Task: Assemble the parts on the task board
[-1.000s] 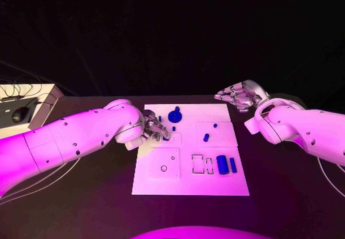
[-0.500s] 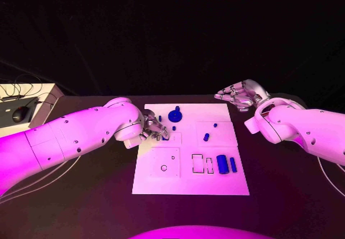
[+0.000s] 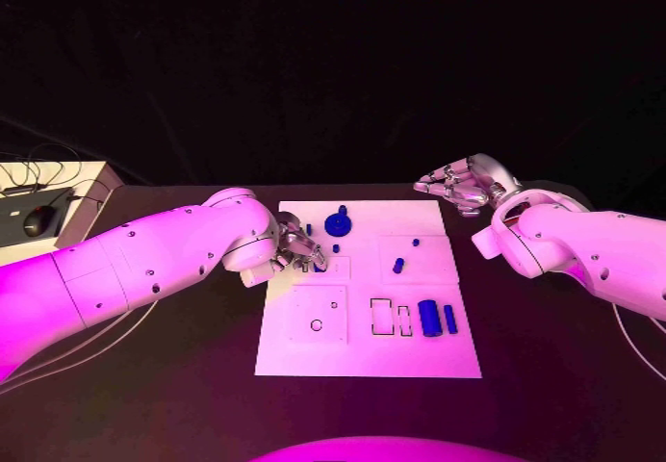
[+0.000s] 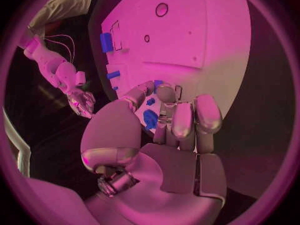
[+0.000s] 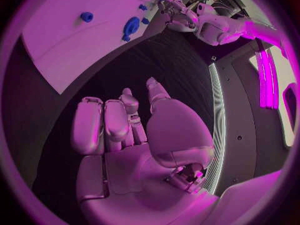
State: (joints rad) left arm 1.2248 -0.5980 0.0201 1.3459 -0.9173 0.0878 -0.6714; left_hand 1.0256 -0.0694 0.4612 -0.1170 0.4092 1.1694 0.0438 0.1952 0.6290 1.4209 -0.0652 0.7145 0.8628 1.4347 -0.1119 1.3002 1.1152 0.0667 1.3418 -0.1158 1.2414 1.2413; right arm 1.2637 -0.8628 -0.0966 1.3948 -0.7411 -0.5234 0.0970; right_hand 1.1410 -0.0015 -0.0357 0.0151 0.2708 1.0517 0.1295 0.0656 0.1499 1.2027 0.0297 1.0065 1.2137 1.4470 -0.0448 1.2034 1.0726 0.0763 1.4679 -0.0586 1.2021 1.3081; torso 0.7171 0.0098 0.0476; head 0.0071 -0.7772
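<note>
White task board [image 3: 417, 361] mid-table, left hand [image 3: 298, 248] over its left edge, right hand [image 3: 458, 185] beyond its far corner

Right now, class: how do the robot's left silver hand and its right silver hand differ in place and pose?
The left silver hand is over the white task board's left edge, fingers reaching down among small blue parts. The right silver hand is off the board, beyond its far right corner over the black table, fingers loosely curled, holding nothing. Both are silver hands on white arms.

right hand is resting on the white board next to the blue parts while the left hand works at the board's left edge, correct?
Not quite. The right hand is off the white board, beyond its far right corner over the black table, as the head view shows. The left hand is indeed at the board's left edge.
</note>
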